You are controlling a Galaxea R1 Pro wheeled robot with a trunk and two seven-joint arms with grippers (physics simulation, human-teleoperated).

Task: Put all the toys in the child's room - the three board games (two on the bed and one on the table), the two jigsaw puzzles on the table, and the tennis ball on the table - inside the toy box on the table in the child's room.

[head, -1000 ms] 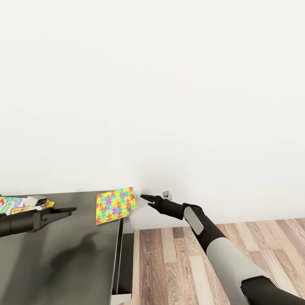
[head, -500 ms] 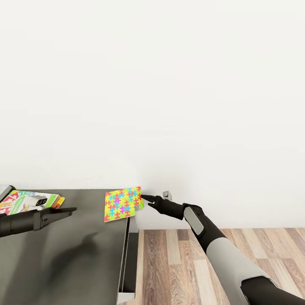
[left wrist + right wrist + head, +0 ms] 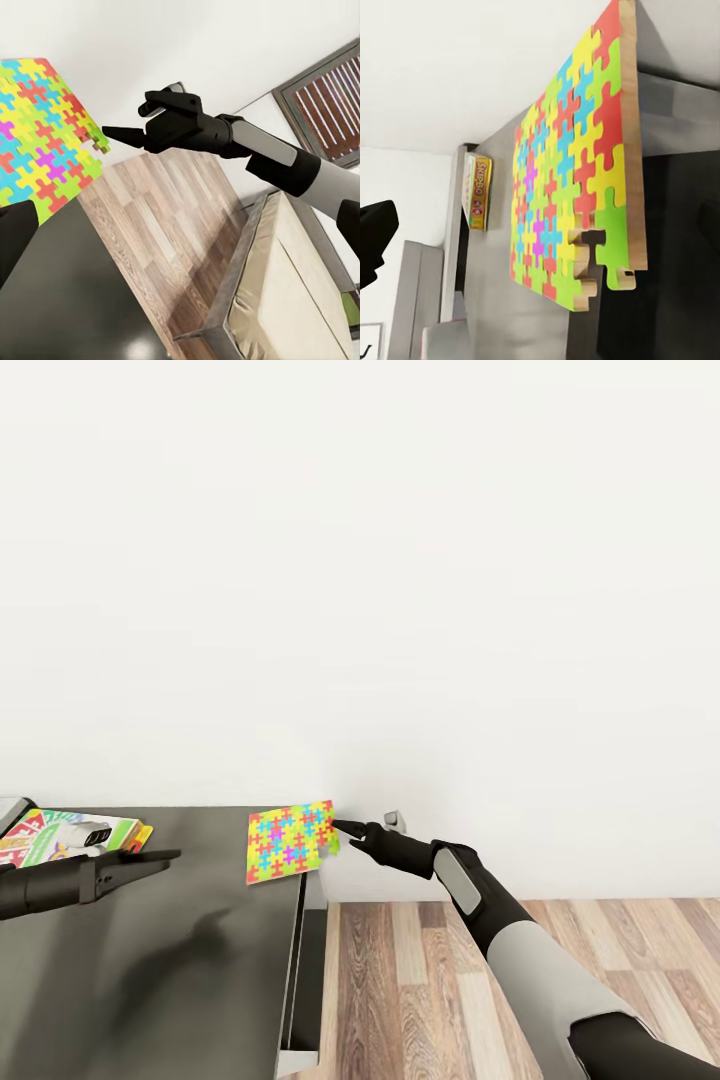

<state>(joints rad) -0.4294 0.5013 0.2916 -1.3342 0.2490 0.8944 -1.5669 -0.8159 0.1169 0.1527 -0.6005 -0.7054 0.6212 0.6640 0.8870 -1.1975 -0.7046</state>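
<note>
At desk (image 3: 150, 960) corner: R tool (image 3: 340, 826) beside jigsaw (image 3: 290, 840)

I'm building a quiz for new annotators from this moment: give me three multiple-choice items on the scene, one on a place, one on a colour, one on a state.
1. Where does the puzzle lie?
A. On the floor
B. At the dark table top's corner, overhanging its edge
C. On the bed

2. What colour is the table under the puzzle?
A. Dark grey
B. White
C. Red

3. How does the right gripper stand to the puzzle?
A. Clamped on it, lifted high
B. Tips at its overhanging edge, puzzle not lifted
C. Far away over the bed

Answers: 1 B, the head view shows the puzzle's corner past the table edge. 2 A, the top around it is dark grey. 3 B, the tips sit beside the puzzle's edge, and the right wrist view looks along that edge from close by.
</note>
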